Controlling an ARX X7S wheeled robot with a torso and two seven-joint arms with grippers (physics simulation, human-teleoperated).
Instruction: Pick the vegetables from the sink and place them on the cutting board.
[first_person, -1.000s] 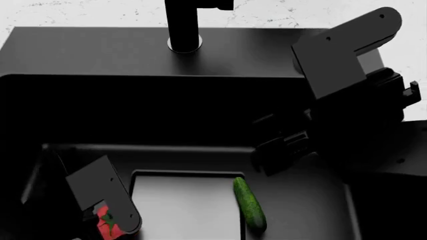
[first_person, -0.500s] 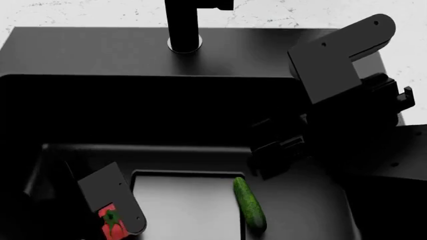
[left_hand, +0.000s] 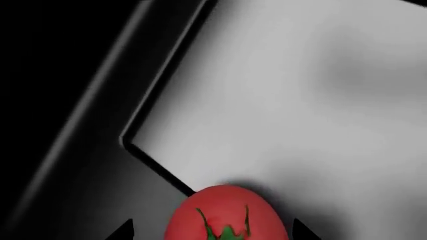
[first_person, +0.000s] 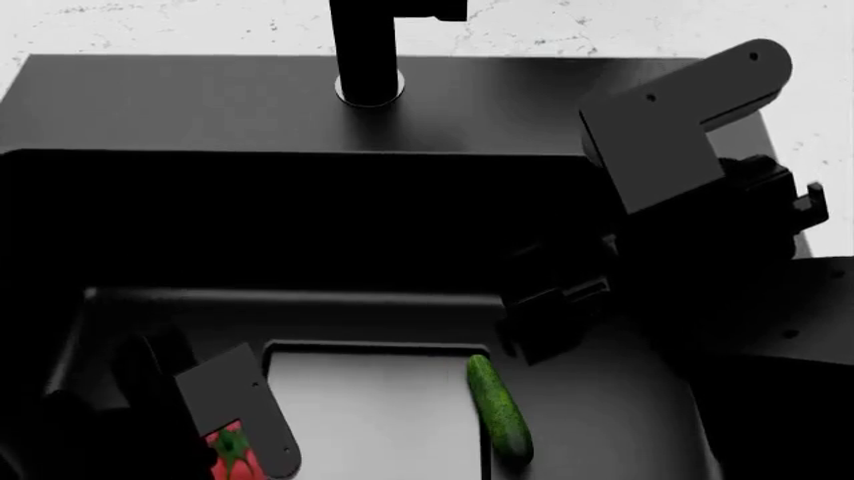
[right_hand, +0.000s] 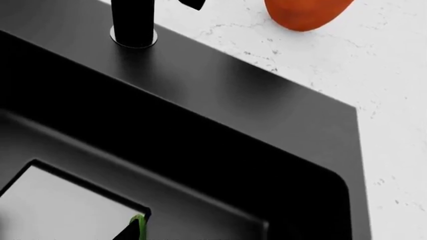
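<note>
Head view, left gripper (first_person: 227, 455) low in sink (first_person: 200, 110), jaws around tomato (first_person: 230, 452), cucumber (first_person: 499, 408) near, right gripper (first_person: 534, 300) jaws unclear.

White speckled countertop (right_hand: 400, 150) carrying the matte black sink (first_person: 200, 110), with the black faucet (first_person: 367, 50) at its far rim; an orange-red rounded object (right_hand: 303, 12) rests directly on the counter.

Head camera is looking steeply down into the sink (first_person: 160, 110); left wrist camera is viewing the pale cutting board from close; right wrist camera is facing the faucet (right_hand: 133, 22) from farther; all are sharing the basin.
</note>
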